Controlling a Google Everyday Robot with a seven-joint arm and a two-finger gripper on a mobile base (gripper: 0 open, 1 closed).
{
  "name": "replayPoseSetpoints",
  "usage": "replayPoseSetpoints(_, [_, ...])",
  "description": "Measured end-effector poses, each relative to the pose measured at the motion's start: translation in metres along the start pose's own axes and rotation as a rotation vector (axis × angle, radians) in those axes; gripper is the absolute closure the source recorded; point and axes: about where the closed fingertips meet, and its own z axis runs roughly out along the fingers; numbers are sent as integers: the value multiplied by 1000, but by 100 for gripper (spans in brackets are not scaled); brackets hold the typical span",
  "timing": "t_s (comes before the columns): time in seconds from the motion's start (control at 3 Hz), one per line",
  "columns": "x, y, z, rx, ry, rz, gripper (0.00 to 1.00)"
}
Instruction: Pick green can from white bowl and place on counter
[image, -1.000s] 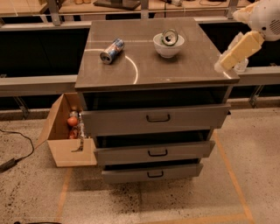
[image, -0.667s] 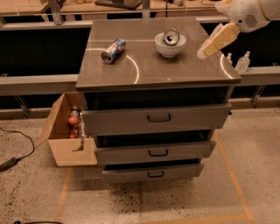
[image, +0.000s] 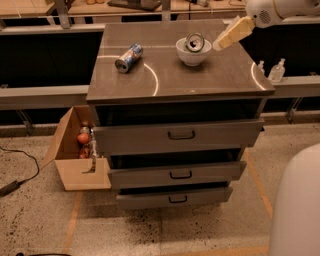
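Note:
The green can (image: 194, 43) lies tilted in the white bowl (image: 193, 54), its silver top facing me. The bowl stands on the counter (image: 210, 75), at the back and right of centre. My gripper (image: 226, 38) reaches in from the upper right. Its tan tip hangs just right of the bowl's rim, well above the counter, apart from the can.
A blue, red and silver can (image: 128, 57) lies on its side at the counter's back left. The cabinet's three drawers (image: 180, 135) stand slightly pulled out. An open cardboard box (image: 75, 150) with items sits on the floor at the left. Two small bottles (image: 276, 70) stand behind the right edge.
My gripper has swung left from off the counter's right edge to just beside the bowl. The cans and bowl have not moved.

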Motion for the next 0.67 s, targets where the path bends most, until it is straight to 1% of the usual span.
replayPoseSetpoints(0.33, [11, -13, 7, 37, 38, 29, 0])
replayPoseSetpoints(0.67, [11, -13, 8, 37, 40, 31, 0])
